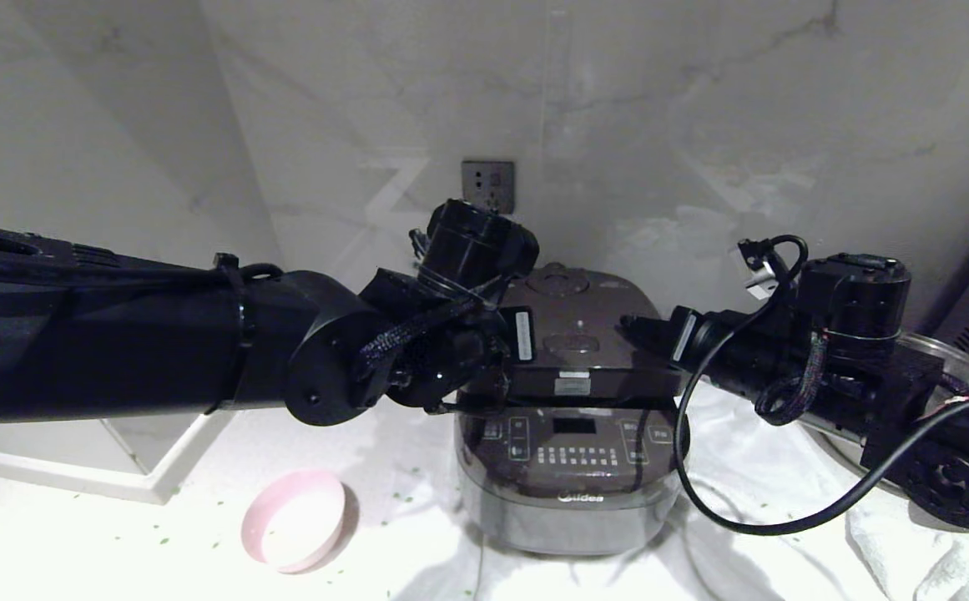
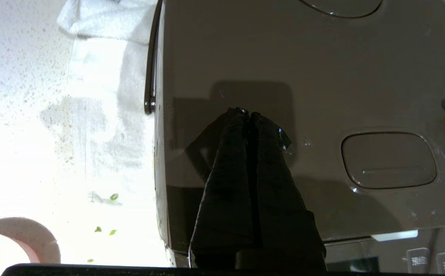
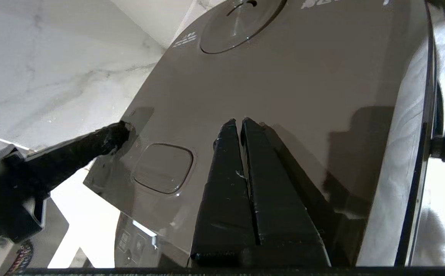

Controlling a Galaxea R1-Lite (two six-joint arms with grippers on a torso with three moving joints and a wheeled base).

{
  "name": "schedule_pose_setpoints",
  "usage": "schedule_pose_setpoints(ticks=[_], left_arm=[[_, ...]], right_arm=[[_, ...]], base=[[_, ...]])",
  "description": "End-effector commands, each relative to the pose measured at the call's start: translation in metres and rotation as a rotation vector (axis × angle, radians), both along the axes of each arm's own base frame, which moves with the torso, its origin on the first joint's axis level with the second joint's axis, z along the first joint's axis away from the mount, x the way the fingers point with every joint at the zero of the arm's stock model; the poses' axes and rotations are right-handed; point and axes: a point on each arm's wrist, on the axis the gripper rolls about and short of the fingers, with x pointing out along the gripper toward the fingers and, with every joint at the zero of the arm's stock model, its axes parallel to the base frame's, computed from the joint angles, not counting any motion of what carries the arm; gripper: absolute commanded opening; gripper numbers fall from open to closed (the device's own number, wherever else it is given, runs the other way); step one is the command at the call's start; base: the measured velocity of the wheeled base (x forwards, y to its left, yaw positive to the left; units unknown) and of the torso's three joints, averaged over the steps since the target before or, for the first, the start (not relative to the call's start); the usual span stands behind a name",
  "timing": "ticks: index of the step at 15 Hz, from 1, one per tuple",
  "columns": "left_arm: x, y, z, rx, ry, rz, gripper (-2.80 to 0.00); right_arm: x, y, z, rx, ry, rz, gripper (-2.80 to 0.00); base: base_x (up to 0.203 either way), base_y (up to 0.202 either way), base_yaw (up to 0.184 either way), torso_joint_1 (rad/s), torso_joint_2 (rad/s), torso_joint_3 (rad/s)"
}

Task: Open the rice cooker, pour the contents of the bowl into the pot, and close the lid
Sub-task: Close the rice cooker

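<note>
Both pincers, left pincer (image 2: 248,113) and right pincer (image 3: 238,122), are pressed together, tips on the lid (image 1: 572,321) at frame centre; the pink bowl (image 1: 294,519) sits lower left on the surface (image 1: 117,542).

dark rice cooker (image 1: 572,467) with lid (image 1: 576,334) nearly down, empty pink bowl (image 1: 294,519) left

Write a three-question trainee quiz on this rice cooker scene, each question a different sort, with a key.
1. True or false: the lid of the rice cooker stands fully open.
2. Where is the bowl? A) on the lid B) on the counter at the cooker's left C) in the right gripper
3. Fill in: both the left gripper and the right gripper have their fingers ____ over the lid.

Key: 1 false, it is down or nearly down; 2 B; 3 shut.
</note>
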Motion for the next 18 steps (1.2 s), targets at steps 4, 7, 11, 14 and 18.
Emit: schedule_pose_setpoints(ticks=[4, 7, 11, 14, 18], left_arm=[[0.000, -0.002, -0.022, 0.035, 0.040, -0.002, -2.80], [0.000, -0.004, -0.034, 0.039, 0.042, -0.008, -2.80], [0.000, -0.006, -0.054, 0.063, 0.068, -0.012, -2.80], [0.001, -0.006, -0.058, 0.062, 0.075, -0.018, -2.80], [-0.002, -0.008, -0.028, -0.010, 0.010, -0.025, -2.80]], right_arm=[[0.001, -0.001, -0.030, -0.019, 0.057, -0.001, -2.80], [0.001, -0.001, -0.044, -0.019, 0.063, -0.003, -2.80], [0.001, -0.001, -0.066, -0.013, 0.076, -0.007, -2.80], [0.001, -0.001, -0.073, -0.011, 0.075, -0.009, -2.80], [-0.003, 0.000, -0.043, 0.024, -0.015, -0.003, -2.80]], base=[[0.000, 0.000, 0.000, 0.000, 0.00, 0.000], [0.000, 0.000, 0.000, 0.000, 0.00, 0.000], [0.000, 0.000, 0.000, 0.000, 0.00, 0.000], [0.000, 0.000, 0.000, 0.000, 0.00, 0.000], [0.000, 0.000, 0.000, 0.000, 0.00, 0.000]])
